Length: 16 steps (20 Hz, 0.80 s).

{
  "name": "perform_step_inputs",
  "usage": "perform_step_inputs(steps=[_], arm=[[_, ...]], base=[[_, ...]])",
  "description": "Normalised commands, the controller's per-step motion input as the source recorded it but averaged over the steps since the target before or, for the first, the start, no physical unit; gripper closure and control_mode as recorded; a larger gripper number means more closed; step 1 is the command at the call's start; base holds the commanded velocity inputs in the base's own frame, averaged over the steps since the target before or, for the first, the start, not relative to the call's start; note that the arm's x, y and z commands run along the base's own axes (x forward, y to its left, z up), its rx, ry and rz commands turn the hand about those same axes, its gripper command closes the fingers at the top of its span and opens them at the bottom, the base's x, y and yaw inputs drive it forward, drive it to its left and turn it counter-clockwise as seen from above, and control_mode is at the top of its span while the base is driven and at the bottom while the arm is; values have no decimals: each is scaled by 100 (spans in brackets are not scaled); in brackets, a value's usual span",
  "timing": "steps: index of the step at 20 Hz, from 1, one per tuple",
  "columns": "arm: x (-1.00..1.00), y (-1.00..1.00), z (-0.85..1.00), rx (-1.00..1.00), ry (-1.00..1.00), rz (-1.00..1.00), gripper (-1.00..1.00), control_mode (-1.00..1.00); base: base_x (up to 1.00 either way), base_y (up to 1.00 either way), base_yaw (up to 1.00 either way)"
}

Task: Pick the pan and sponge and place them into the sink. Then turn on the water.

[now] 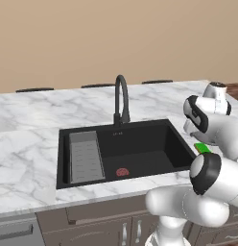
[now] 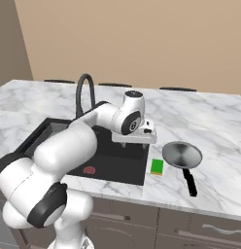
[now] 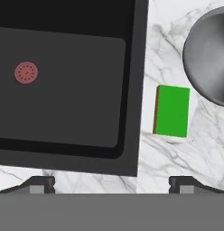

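The silver-grey pan (image 2: 182,154) with its black handle (image 2: 190,182) lies on the marble counter right of the black sink (image 2: 117,165). Between pan and sink lies the sponge (image 2: 157,167), a small block with a green top and a yellow side. My gripper (image 2: 134,139) hovers above the sink's right rim, open and empty. In the hand view the gripper (image 3: 113,184) looks straight down: sponge (image 3: 171,110) just right of centre, pan (image 3: 211,58) at the upper right, sink (image 3: 64,117) on the left. The sponge (image 1: 202,147) peeks out behind my arm. The water is out of view.
A black gooseneck faucet (image 1: 122,96) stands behind the sink (image 1: 140,139). A grey ribbed tray (image 1: 85,156) fills the basin's left side, and a red drain mark (image 1: 122,171) sits on its floor. Cabinet fronts run below the counter's front edge.
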Motion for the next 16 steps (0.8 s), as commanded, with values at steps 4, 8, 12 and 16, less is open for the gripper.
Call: perform_step_inputs(steps=[4,8,12,16], arm=[[-5,-31,-6,0,1,0,-100,-100],[-5,-31,-7,0,2,0,-100,-100],[-3,-30,-7,0,3,0,-100,-100],[0,-31,-6,0,5,0,-100,-100]], base=[[0,0,0],[0,0,0],[0,0,0],[0,0,0]])
